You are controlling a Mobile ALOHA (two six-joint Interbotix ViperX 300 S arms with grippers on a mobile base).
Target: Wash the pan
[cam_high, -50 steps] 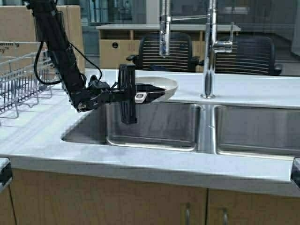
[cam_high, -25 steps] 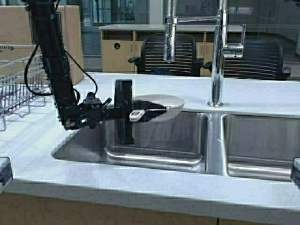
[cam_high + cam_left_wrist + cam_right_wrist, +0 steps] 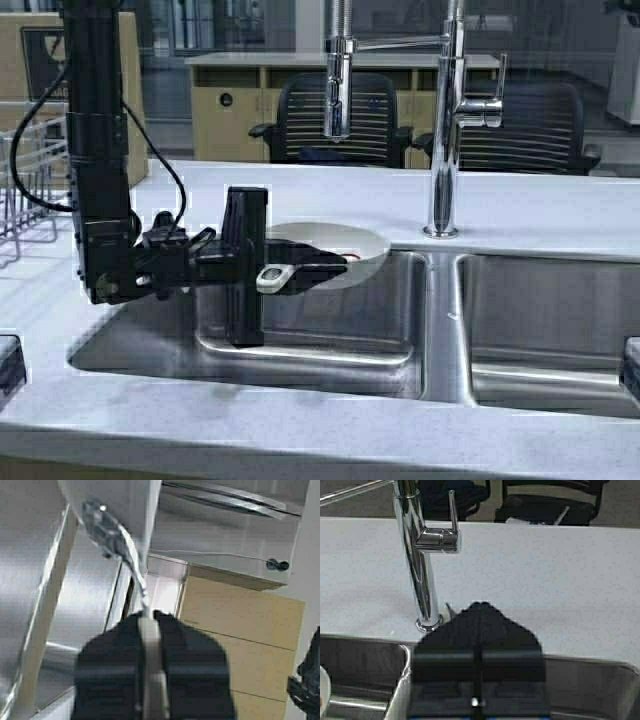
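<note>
The pan (image 3: 335, 245), a shallow white round one with a trace of red inside, hangs level over the back of the left sink basin (image 3: 320, 320). My left gripper (image 3: 318, 268) is shut on its stubby pale handle (image 3: 274, 278), reaching in from the left. In the left wrist view the handle (image 3: 150, 645) is clamped between the black fingers of the left gripper (image 3: 149, 614), and it runs out from them edge-on. My right gripper (image 3: 479, 605) is shut on nothing, near the faucet base (image 3: 429, 622); a sliver of the pan (image 3: 323, 692) shows there.
A tall chrome faucet (image 3: 445, 120) with a pull-down spray head (image 3: 337, 90) stands behind the divider between the basins. The right basin (image 3: 550, 310) lies beside it. A wire dish rack (image 3: 25, 170) sits on the left counter. Office chairs (image 3: 330, 115) stand beyond the counter.
The robot has moved: the sink now sits lower and larger in the high view. The left arm, still holding the pan, has sunk lower toward the left basin.
</note>
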